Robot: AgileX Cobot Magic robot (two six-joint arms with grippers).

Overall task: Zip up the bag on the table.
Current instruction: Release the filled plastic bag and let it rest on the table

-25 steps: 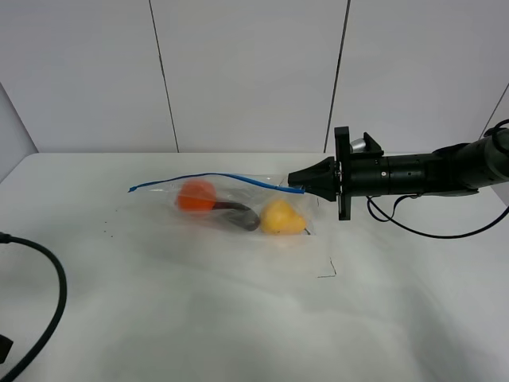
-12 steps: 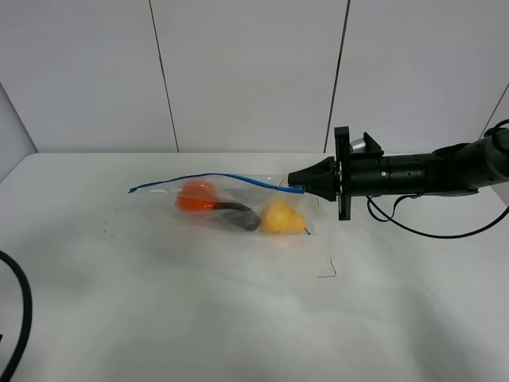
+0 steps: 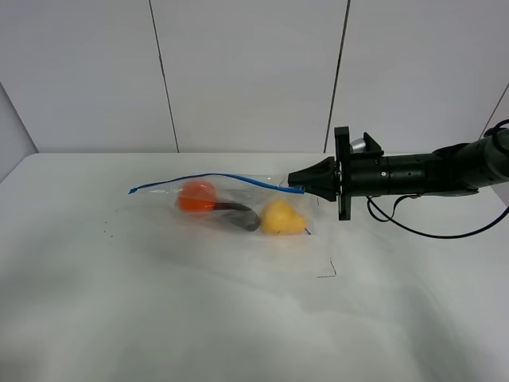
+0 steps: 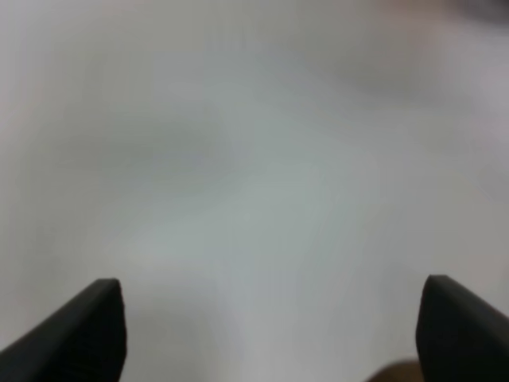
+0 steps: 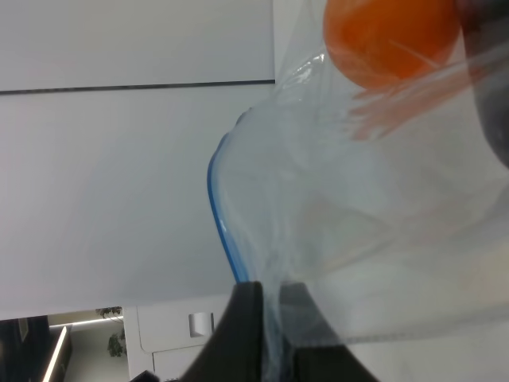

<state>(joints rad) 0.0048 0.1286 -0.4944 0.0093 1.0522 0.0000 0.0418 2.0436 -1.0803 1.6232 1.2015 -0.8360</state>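
a clear bag [image 3: 231,203] of orange, purple and yellow fruit lies toward the far edge of the white counter [image 3: 238,318]. my right end effector [image 3: 296,184] pinches the right end of its blue zipper strip [image 3: 211,177]. my left end effector [image 4: 266,326], jaws spread, sees only blurred white. if this thin grip slips, the bag may slide or bunch, leaving the zipper gaping.

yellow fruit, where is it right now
In the exterior high view the yellow fruit lies inside the bag at its right end, beside the dark purple fruit, just below and left of the right tool.
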